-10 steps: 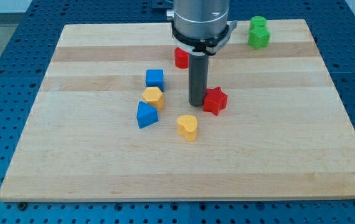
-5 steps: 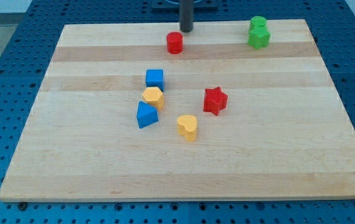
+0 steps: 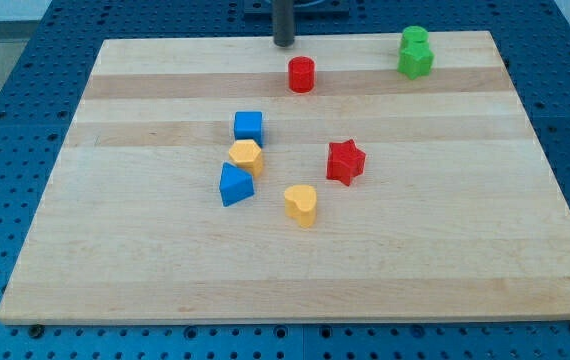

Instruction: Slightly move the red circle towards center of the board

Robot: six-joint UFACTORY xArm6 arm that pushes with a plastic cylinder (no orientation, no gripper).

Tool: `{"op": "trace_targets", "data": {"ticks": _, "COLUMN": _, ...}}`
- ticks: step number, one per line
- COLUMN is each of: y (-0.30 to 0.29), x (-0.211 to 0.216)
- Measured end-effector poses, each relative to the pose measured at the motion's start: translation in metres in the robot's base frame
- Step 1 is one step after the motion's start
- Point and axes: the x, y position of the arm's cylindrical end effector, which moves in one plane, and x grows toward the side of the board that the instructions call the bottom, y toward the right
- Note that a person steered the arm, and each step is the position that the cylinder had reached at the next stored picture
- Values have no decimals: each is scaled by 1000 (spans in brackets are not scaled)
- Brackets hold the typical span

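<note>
The red circle [image 3: 301, 74], a short red cylinder, stands on the wooden board [image 3: 165, 280] near the view's top, a little right of the middle. My tip [image 3: 284, 44] rests at the board's top edge, just up and left of the red circle, with a small gap between them. A red star [image 3: 345, 161] lies near the board's middle, below the circle.
A blue cube [image 3: 248, 126], a yellow hexagon [image 3: 247, 156], a blue wedge-like block [image 3: 235, 184] and a yellow heart [image 3: 302, 204] cluster left of the middle. Two green blocks [image 3: 415, 52] stand at the top right corner.
The arm moved away from beside the red star and went to the top edge. The red circle shifted right and slightly down. My tip moved a little left.
</note>
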Motion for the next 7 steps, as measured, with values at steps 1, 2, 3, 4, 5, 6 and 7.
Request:
{"op": "trace_targets", "data": {"ticks": 1, "y": 4, "x": 42}}
{"op": "trace_targets", "data": {"ticks": 2, "y": -1, "x": 72}}
{"op": "trace_targets", "data": {"ticks": 3, "y": -1, "x": 72}}
{"op": "trace_targets", "data": {"ticks": 4, "y": 16, "x": 60}}
{"op": "trace_targets", "data": {"ticks": 5, "y": 25, "x": 84}}
{"op": "trace_targets", "data": {"ticks": 6, "y": 16, "x": 99}}
{"op": "trace_targets", "data": {"ticks": 7, "y": 5, "x": 108}}
